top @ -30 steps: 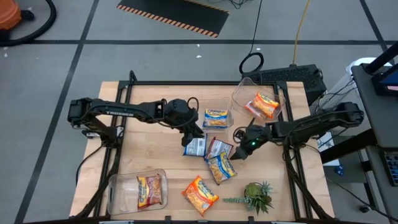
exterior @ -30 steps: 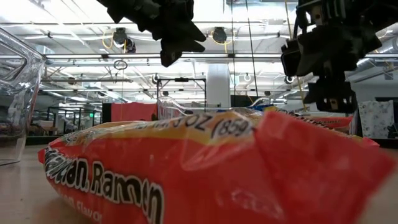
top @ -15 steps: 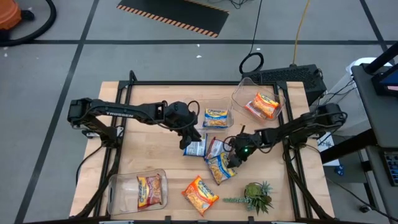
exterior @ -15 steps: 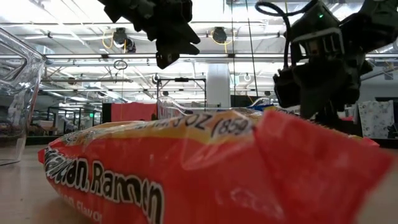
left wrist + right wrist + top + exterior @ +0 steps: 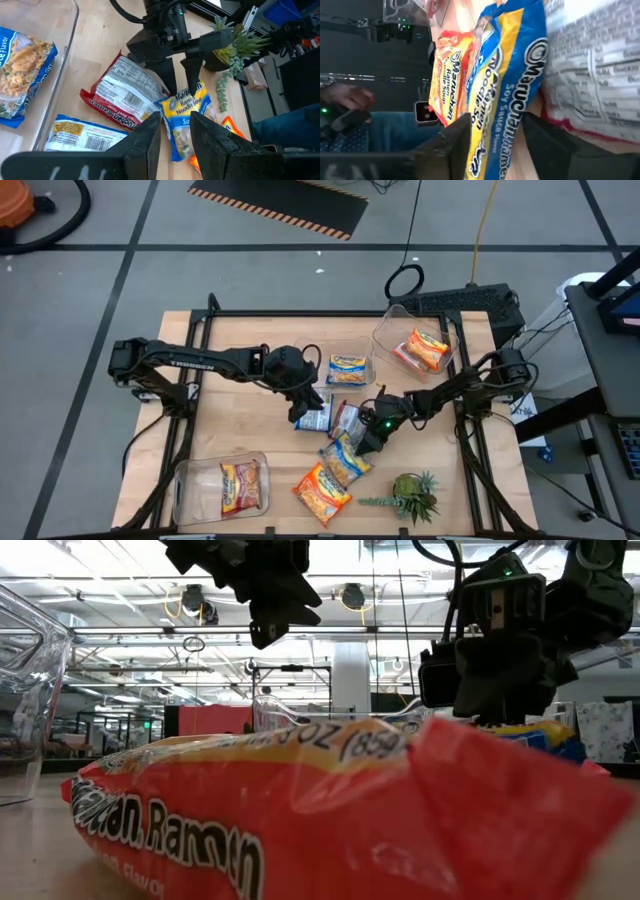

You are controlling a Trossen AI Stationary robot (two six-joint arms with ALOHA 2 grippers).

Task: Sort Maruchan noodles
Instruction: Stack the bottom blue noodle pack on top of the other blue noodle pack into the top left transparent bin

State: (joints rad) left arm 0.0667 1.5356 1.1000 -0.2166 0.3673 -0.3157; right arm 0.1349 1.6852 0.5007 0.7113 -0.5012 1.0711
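Looking at mid-table, my right gripper [image 5: 366,442] has its fingers spread open straddling the blue-and-yellow packet [image 5: 342,457], not squeezing yet. Left gripper [image 5: 306,413] hangs open over the upside-down packet [image 5: 316,418], holding nothing.

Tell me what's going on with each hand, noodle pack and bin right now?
Right hand: open, astride the blue-and-yellow pack.
Left hand: open, above the middle packs.
Far-right bin: tilted, orange pack inside.
Near-left bin: holds a red pack.
Orange pack: flat on the table.
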